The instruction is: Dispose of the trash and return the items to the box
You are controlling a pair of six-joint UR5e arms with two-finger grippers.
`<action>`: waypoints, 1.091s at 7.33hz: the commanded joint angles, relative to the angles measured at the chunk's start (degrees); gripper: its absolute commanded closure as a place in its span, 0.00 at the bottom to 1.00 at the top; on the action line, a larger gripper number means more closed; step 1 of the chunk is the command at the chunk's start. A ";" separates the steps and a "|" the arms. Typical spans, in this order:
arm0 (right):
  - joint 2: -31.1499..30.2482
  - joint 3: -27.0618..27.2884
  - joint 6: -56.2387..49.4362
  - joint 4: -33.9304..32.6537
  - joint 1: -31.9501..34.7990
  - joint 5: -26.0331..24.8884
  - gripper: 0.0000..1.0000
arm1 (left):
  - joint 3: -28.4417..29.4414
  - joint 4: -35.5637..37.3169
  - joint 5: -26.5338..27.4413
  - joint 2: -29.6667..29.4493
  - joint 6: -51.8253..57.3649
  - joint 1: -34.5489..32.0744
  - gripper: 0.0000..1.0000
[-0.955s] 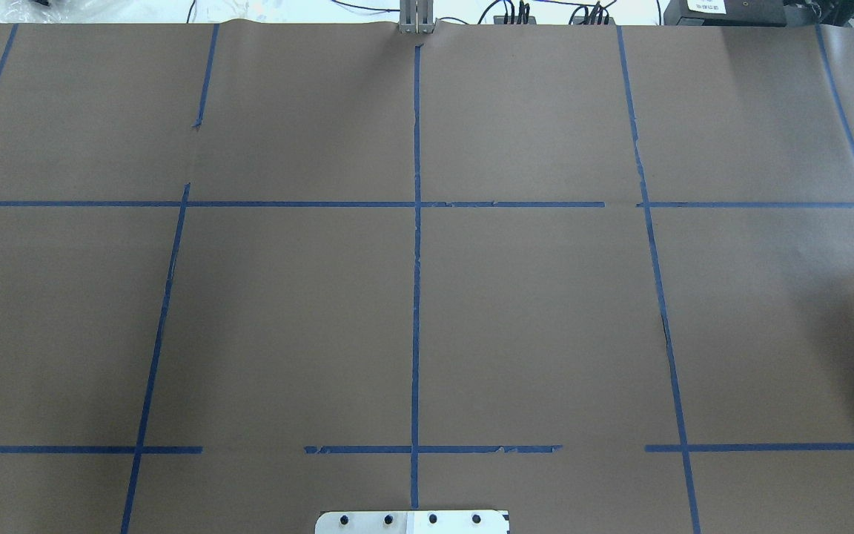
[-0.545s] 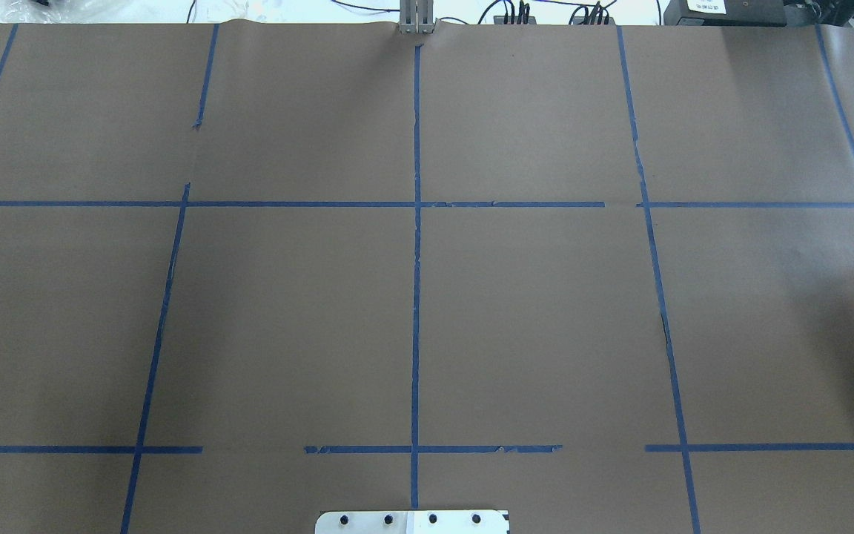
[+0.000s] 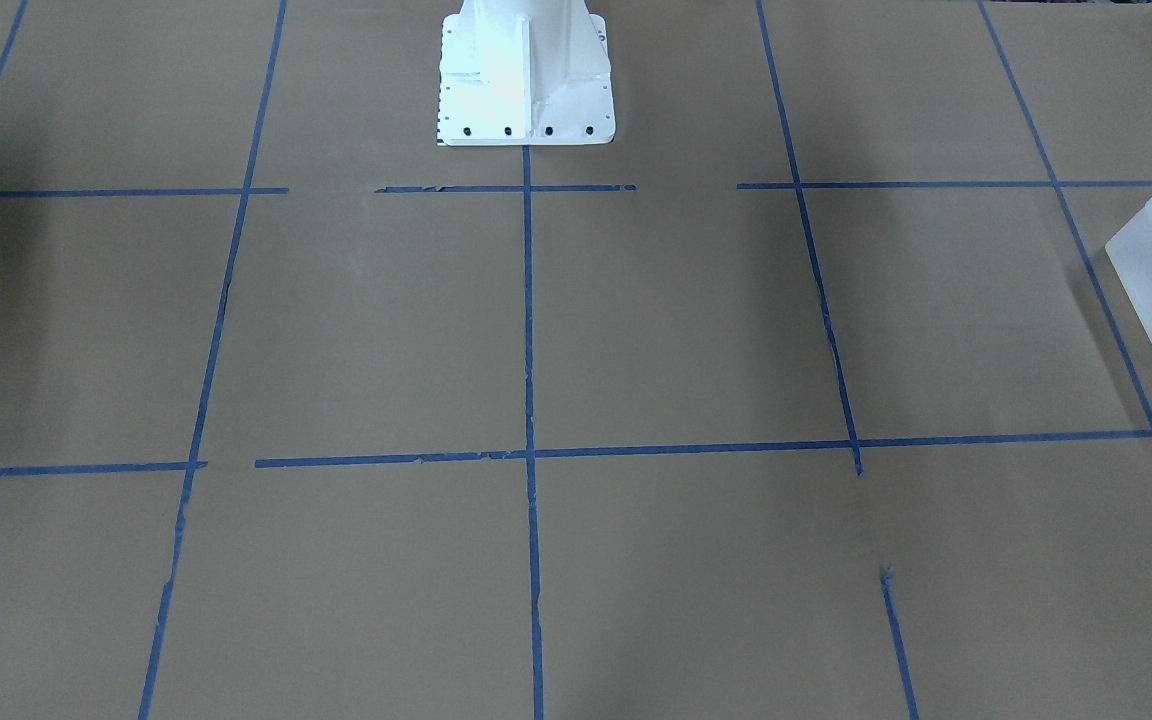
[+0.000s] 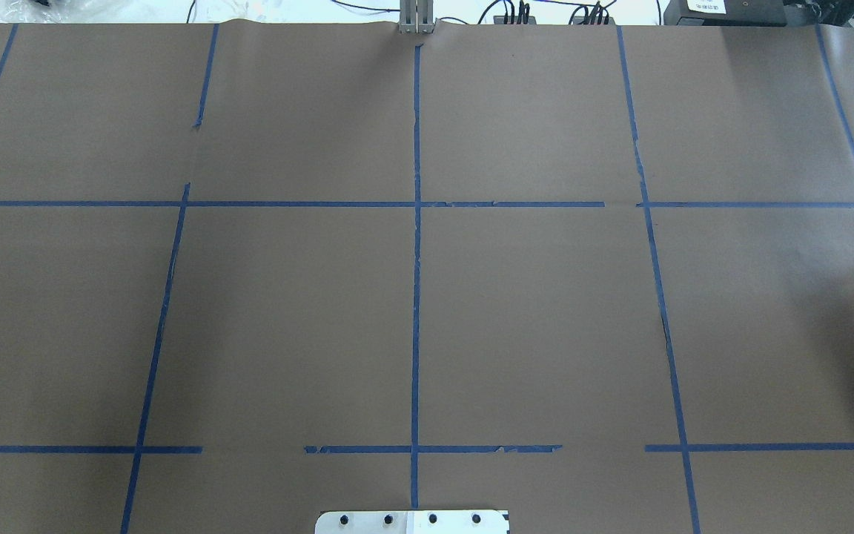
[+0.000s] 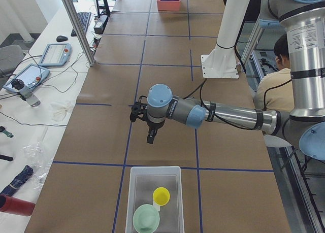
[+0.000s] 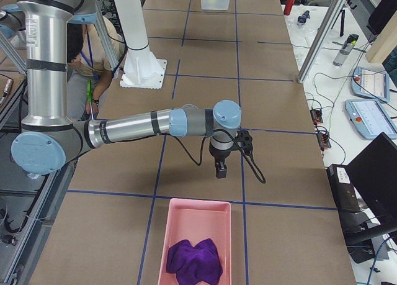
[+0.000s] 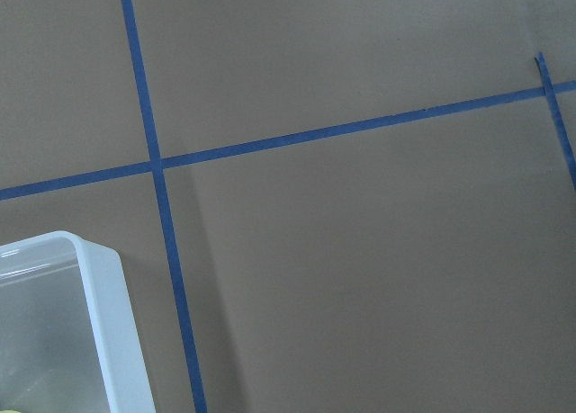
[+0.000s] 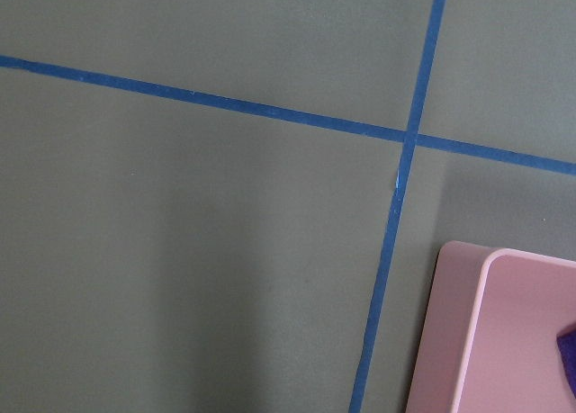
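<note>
Overhead/front cams steep over table (image 4: 545,311); side cams at ends; wrist cams close; box (image 5: 154,168) shared left-side/left-wrist.

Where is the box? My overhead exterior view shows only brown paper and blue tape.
Observer: The translucent bin sits at the end of the table on the robot's left, outside your frame.
Operator: Are the items in it?
Observer: Yes, the yellow-green cup and the mint-green bowl are both inside it.
Operator: And the left arm?
Observer: The left gripper hangs above the table, short of the bin; I cannot tell how its jaws stand.
</note>
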 commanded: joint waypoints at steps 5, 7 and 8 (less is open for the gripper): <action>-0.16 -0.14 0.24 2.15 -1.05 0.96 0.00 | 1.33 0.29 3.56 0.13 0.09 0.06 0.00; -0.25 -0.32 0.24 2.15 -1.57 0.96 0.00 | 4.49 6.21 3.56 -0.22 13.34 -0.45 0.00; -0.25 -0.32 0.24 2.15 -1.66 1.05 0.00 | 3.98 15.92 3.56 -2.31 19.02 -2.29 0.00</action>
